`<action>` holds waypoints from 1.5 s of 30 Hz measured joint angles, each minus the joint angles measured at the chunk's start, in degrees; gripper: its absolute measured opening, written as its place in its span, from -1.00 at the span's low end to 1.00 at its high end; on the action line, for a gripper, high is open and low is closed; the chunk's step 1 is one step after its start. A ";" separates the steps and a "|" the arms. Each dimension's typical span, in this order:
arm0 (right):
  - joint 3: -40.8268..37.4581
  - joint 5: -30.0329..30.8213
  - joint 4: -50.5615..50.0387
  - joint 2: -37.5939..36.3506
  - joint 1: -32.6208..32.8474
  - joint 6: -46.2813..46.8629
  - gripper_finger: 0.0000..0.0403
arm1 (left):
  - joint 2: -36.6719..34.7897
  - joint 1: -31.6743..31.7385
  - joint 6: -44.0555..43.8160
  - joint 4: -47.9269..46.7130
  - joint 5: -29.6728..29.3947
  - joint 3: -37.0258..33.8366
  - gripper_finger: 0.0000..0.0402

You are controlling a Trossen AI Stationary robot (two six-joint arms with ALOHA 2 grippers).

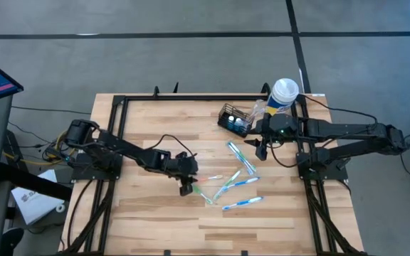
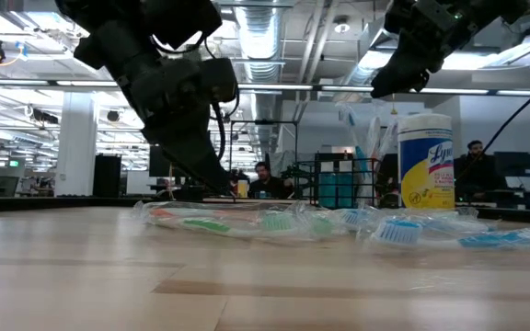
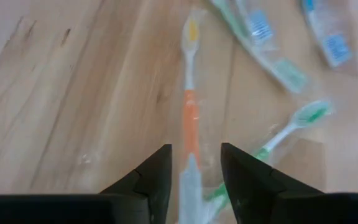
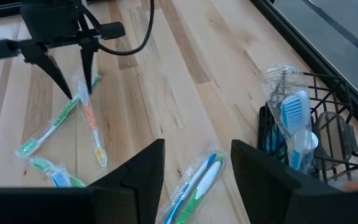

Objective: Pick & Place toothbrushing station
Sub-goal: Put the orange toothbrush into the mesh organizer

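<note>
Left gripper [image 3: 191, 171]: jaws spread, low over the table [image 1: 155, 213], straddling the handle end of an orange toothbrush [image 3: 191, 118] in clear wrap; not closed on it. A green toothbrush [image 3: 291, 127] lies just beside the jaws, angled, its tail crossing under the orange one's handle. Farther out from the jaws, more wrapped brushes, blue and green [image 1: 235, 183], lie scattered in a loose fan toward the right arm.

Right gripper [image 4: 194, 165]: jaws spread, holding nothing, raised above the table. Directly ahead of it, a blue-and-green brush pair [image 4: 194, 183] on the wood. Just off to one side of the jaws sits the toothbrushing station [image 1: 235, 119], black wire mesh, near the table's far edge; a wrapped blue toothbrush [image 4: 297, 127] stands in it already. The tall white-lidded canister [image 1: 282, 94] stands close beyond the station, at the table's far right corner.

Bare wood lies open near the front edge and toward the left side.
</note>
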 joint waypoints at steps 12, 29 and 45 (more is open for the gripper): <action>-0.02 0.00 -0.09 0.00 0.00 0.00 -0.13 | 3.94 -0.15 0.06 -0.14 -0.43 -0.02 -0.15; 0.00 0.00 -0.09 0.00 0.00 0.00 -0.13 | 4.13 -0.15 0.28 0.08 -0.63 -0.02 -0.93; 0.00 0.00 -0.04 0.00 0.00 0.00 -0.13 | -0.22 -0.15 2.72 2.99 -7.85 -0.02 -0.96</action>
